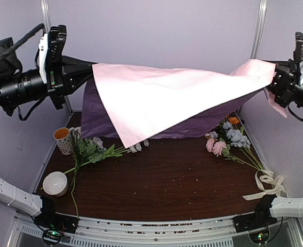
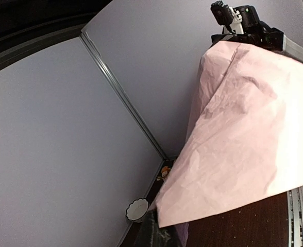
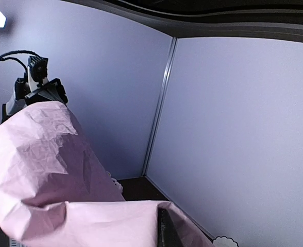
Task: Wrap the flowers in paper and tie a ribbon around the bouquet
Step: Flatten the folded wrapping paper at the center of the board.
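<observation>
Evidently the paper [image 1: 177,98] is being spread out. It hangs in the air above the table [image 1: 167,180], stretched between the two arms, probably so it can be laid flat before any stems go on it. The left gripper [image 1: 91,69] is pinched together on the sheet's left edge and the right gripper [image 1: 273,77] is clamped on the opposite edge. Holding it by two opposite edges keeps the thin, crinkly sheet taut – one front corner droops toward the table. The darker purple beneath looks like the same sheet's shaded far side, though I cannot be sure.

By count there is one sheet and there are two bunches of flowers. A leafy bunch [image 1: 89,149] with white blooms lies at the left, and a pink, blue and orange bunch [image 1: 226,135] lies at the right, both on the wood under or just beside the raised sheet – neither is wrapped yet. One ribbon [image 1: 267,186] lies loosely coiled at the near right edge, untouched. One patterned cup [image 1: 64,140] and one white bowl [image 1: 55,183] stand at the left.
</observation>
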`<control>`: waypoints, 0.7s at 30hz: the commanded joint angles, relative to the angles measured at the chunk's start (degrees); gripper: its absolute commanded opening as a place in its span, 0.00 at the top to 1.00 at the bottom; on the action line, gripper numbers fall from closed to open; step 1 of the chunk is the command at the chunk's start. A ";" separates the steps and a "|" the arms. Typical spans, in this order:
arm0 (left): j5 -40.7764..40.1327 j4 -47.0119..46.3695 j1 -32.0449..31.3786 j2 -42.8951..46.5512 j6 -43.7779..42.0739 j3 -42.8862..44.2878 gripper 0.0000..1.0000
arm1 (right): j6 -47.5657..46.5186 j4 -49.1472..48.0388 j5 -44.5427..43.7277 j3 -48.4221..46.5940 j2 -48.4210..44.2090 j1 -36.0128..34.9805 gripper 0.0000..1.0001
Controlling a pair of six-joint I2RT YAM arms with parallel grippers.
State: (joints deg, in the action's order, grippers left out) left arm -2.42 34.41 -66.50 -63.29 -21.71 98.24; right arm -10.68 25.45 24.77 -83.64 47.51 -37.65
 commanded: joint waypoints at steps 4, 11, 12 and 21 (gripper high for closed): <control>-8.46 -0.93 -1.09 1.60 1.44 3.20 1.00 | 9.14 6.01 7.64 -7.40 -0.82 -0.50 1.00; -19.21 3.14 2.26 -7.09 2.02 11.10 1.00 | 13.55 10.69 -13.37 -10.39 7.40 -0.10 1.00; -19.17 4.04 4.26 -8.19 2.89 12.70 1.00 | 14.06 11.28 -14.85 -11.07 9.31 0.19 1.00; -12.63 12.30 20.52 -21.10 7.73 19.93 1.00 | 23.02 10.81 -15.00 -9.06 23.05 8.80 1.00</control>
State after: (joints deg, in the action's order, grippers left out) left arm -18.55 42.61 -49.87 -79.24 -17.32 116.29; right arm 6.13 35.40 9.54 -95.15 67.48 -32.77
